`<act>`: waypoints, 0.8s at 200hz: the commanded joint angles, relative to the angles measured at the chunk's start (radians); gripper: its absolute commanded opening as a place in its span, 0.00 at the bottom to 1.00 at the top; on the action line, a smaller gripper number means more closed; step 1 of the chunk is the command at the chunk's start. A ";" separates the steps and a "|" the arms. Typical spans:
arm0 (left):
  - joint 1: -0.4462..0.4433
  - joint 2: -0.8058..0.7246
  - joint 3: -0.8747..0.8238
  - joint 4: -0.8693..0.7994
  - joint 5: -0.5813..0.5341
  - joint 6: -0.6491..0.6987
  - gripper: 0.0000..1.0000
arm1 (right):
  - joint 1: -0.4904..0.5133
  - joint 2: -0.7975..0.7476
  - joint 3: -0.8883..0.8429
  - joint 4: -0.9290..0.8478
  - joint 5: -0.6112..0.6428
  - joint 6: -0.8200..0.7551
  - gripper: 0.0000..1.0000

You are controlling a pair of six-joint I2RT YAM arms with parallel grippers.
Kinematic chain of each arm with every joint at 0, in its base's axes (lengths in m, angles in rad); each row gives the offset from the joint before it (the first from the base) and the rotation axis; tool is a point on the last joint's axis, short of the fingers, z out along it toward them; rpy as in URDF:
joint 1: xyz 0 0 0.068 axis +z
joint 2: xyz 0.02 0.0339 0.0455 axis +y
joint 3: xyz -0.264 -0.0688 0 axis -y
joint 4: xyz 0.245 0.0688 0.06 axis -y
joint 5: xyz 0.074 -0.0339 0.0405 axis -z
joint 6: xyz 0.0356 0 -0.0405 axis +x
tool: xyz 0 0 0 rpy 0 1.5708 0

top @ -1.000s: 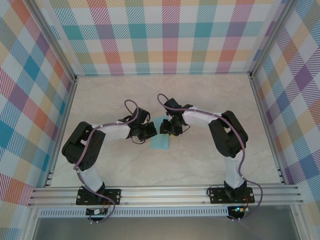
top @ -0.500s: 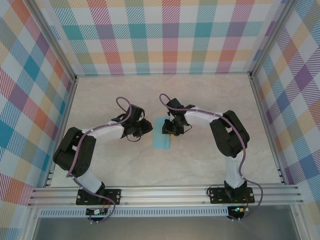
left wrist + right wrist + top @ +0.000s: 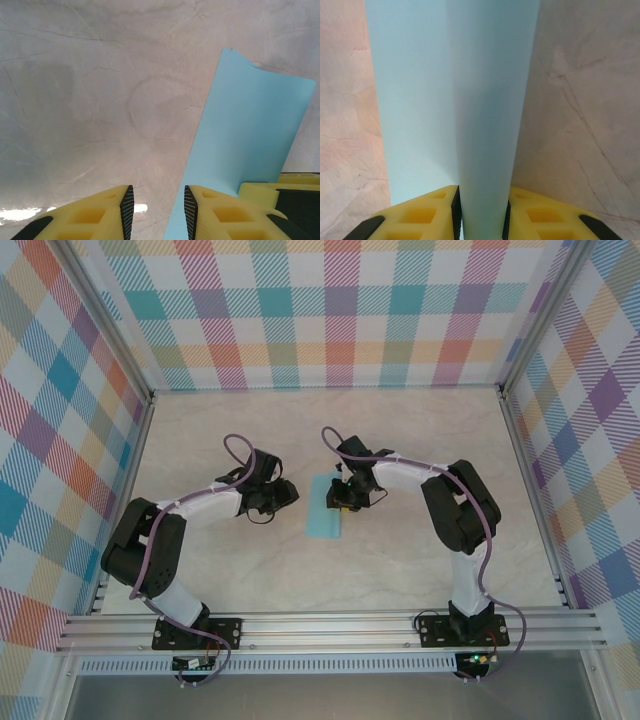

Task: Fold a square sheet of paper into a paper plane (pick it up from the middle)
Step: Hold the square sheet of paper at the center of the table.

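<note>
Looking from the top: paper [image 3: 322, 514], a light blue doubled strip, lies mid-surface [image 3: 400, 570] between left pincer [image 3: 289, 496] and right pincer [image 3: 339, 502].

Left wrist: left pincer [image 3: 156, 212] narrow, nothing between its jaws; paper [image 3: 250, 135] just beside one finger, far corner lifted.

Right wrist: right pincer [image 3: 481, 215] nipping the paper's [image 3: 470, 100] raised middle fold.

Handling, by your judgement: light, limp, easily creased or torn. Take it at the middle fold with gentle pressure.

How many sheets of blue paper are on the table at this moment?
1. The light blue sheet lies mid-table, between the left gripper and the right gripper, which is over its right edge. A second sheet directly beneath would be hidden.
</note>
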 commanded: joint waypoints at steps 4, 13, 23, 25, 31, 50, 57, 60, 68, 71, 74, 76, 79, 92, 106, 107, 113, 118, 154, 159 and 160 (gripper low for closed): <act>0.015 -0.030 -0.003 -0.030 0.007 0.023 0.35 | -0.022 0.005 -0.043 0.007 -0.013 -0.021 0.26; 0.014 -0.029 -0.004 -0.029 0.012 0.024 0.35 | -0.029 0.004 -0.052 0.020 -0.028 -0.020 0.25; 0.015 -0.027 -0.002 -0.028 0.020 0.028 0.36 | -0.036 0.002 -0.062 0.030 -0.045 -0.021 0.25; 0.015 -0.026 -0.003 -0.027 0.020 0.028 0.36 | -0.036 0.002 -0.064 0.032 -0.046 -0.021 0.25; 0.014 -0.025 -0.001 -0.025 0.025 0.028 0.36 | -0.039 0.004 -0.067 0.036 -0.054 -0.023 0.25; 0.014 -0.024 -0.001 -0.012 0.043 0.030 0.36 | -0.050 0.005 -0.083 0.057 -0.082 -0.028 0.25; 0.014 -0.024 -0.002 -0.006 0.050 0.030 0.36 | -0.054 0.004 -0.089 0.066 -0.096 -0.028 0.25; 0.014 -0.025 -0.003 -0.002 0.053 0.030 0.36 | -0.056 0.003 -0.094 0.070 -0.102 -0.028 0.25; 0.015 -0.025 -0.004 0.006 0.059 0.030 0.36 | -0.061 0.003 -0.100 0.080 -0.113 -0.028 0.25; 0.014 -0.024 -0.003 0.009 0.062 0.029 0.36 | -0.062 0.002 -0.103 0.084 -0.118 -0.028 0.24; 0.014 -0.024 -0.005 0.012 0.064 0.028 0.36 | -0.064 0.001 -0.106 0.088 -0.122 -0.029 0.24; 0.015 -0.024 -0.005 0.015 0.064 0.028 0.36 | -0.065 0.001 -0.107 0.090 -0.124 -0.030 0.24; 0.015 -0.023 -0.006 0.017 0.069 0.028 0.36 | -0.067 0.001 -0.109 0.094 -0.128 -0.031 0.23; 0.014 -0.015 -0.005 0.035 0.088 0.028 0.36 | -0.073 -0.001 -0.118 0.102 -0.140 -0.043 0.23; 0.014 -0.007 -0.007 0.059 0.111 0.028 0.36 | -0.081 -0.001 -0.123 0.107 -0.151 -0.059 0.23; 0.014 -0.006 -0.007 0.061 0.114 0.028 0.36 | -0.082 -0.001 -0.124 0.107 -0.152 -0.060 0.23; 0.014 -0.001 -0.006 0.069 0.123 0.028 0.36 | -0.085 0.001 -0.126 0.108 -0.153 -0.067 0.23; 0.015 0.004 -0.003 0.073 0.129 0.028 0.36 | -0.087 0.002 -0.129 0.110 -0.157 -0.071 0.22; 0.013 0.040 -0.002 0.122 0.181 0.021 0.34 | -0.110 0.006 -0.154 0.164 -0.211 -0.090 0.21; 0.013 0.046 -0.002 0.129 0.188 0.018 0.34 | -0.113 0.006 -0.156 0.169 -0.218 -0.095 0.21; 0.013 0.048 -0.002 0.130 0.189 0.018 0.34 | -0.113 0.006 -0.156 0.170 -0.219 -0.096 0.21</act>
